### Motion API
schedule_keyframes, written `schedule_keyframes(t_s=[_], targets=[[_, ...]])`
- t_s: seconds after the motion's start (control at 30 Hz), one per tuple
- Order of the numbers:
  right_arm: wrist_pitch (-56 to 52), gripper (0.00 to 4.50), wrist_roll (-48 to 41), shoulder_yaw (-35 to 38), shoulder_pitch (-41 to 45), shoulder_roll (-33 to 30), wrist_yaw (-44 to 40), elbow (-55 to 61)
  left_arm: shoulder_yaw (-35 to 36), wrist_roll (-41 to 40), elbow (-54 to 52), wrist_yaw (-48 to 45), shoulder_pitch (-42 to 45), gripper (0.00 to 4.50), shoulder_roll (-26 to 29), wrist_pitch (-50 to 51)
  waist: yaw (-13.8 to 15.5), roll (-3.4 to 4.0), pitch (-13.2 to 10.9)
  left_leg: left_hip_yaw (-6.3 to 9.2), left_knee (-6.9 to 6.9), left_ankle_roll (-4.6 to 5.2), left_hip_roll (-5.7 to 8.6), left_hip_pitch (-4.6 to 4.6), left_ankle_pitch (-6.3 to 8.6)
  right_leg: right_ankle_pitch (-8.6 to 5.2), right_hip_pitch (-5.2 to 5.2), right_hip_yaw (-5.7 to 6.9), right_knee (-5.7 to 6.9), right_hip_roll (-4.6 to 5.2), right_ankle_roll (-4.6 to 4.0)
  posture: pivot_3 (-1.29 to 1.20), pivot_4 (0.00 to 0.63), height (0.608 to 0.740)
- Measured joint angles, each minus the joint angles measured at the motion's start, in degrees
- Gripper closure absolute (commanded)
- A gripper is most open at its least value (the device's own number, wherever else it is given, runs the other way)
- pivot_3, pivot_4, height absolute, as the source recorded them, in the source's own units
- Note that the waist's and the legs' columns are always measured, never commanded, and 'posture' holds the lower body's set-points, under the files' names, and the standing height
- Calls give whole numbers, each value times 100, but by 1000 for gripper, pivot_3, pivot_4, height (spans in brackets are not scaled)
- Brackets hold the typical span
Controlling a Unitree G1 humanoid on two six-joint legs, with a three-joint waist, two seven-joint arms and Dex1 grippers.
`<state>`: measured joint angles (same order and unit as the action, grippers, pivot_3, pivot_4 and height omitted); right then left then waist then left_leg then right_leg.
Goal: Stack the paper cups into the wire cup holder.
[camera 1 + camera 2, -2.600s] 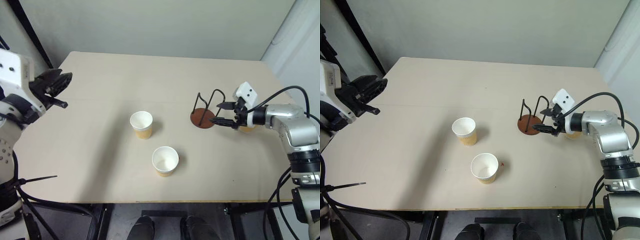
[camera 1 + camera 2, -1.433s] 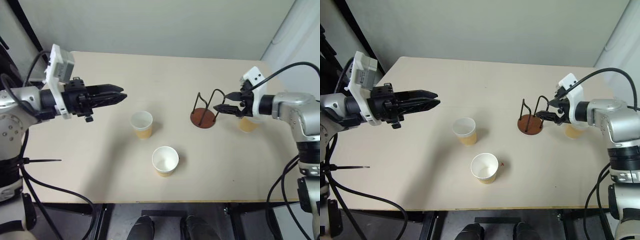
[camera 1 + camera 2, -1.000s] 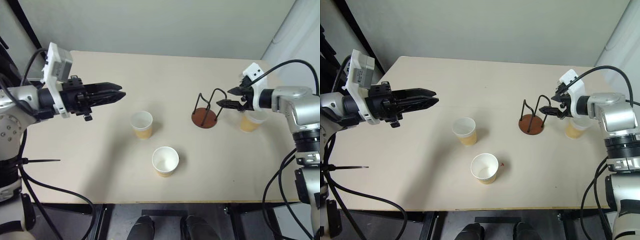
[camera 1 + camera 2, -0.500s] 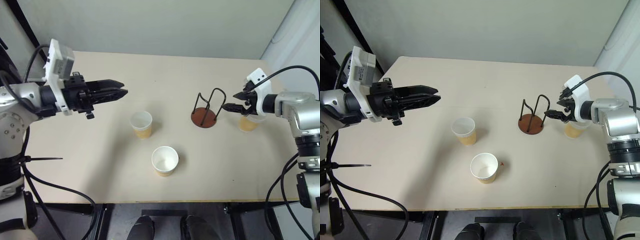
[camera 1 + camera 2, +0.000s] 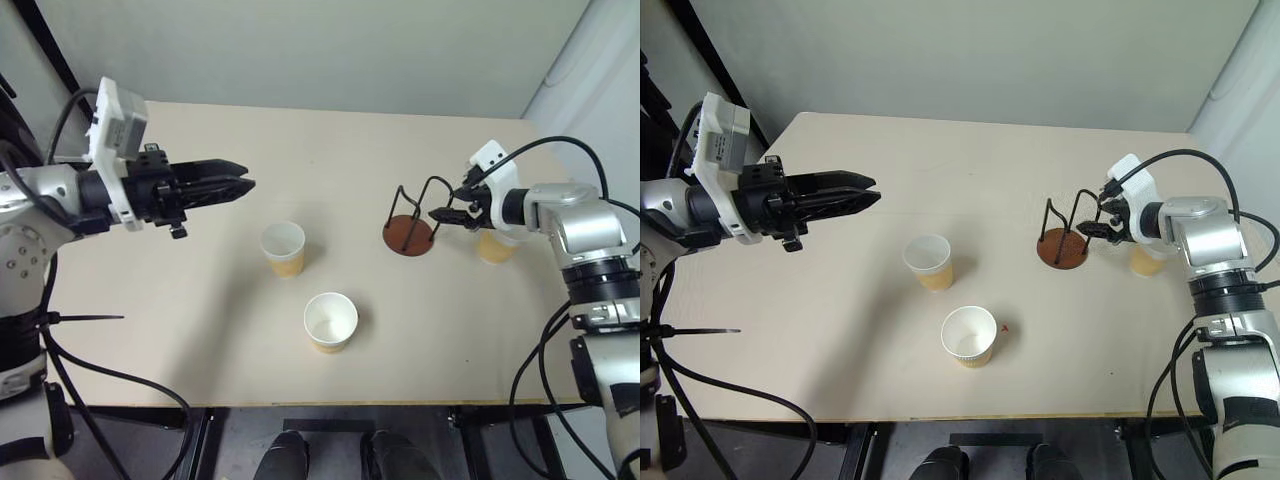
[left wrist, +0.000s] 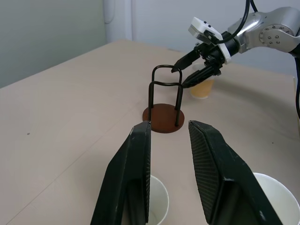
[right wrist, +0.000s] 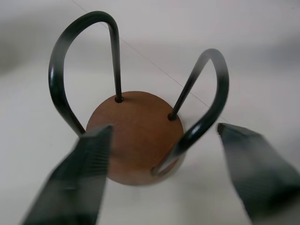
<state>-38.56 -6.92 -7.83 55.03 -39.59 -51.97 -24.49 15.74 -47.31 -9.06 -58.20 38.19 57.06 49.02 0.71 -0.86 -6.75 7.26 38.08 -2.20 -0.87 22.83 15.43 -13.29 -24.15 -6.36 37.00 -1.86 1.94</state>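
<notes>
Your right gripper (image 5: 447, 213), open and empty, faces the holder (image 5: 412, 218) just ahead, its loops upright between the jaws.

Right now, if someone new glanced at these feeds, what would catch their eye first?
Probably the right pincer, open and reaching at the wire cup holder on the table's right side, one paper cup just behind it. Then the left pincer, hovering over the table's left, with two paper cups standing mid-table.
</notes>
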Motion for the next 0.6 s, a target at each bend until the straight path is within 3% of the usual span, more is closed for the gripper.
schedule_keyframes(t_s=[0.23, 0.6], targets=[[0, 4465, 91, -53, 10, 24, -173, -88, 137, -26, -88, 33, -142, 3140, 60, 28, -4, 0, 0, 0, 0, -3, 0, 5, -2, 0, -5, 0, 0, 0, 0, 0, 150, 740], [-890, 4491, -115, -6, -495, -143, -320, 1354, 170, -148, -224, -77, -303, 3140, 255, 181, -7, 2, 1, 1, 0, -6, 0, 6, -3, 0, -4, 4, -1, 1, -1, 0, 150, 740]])
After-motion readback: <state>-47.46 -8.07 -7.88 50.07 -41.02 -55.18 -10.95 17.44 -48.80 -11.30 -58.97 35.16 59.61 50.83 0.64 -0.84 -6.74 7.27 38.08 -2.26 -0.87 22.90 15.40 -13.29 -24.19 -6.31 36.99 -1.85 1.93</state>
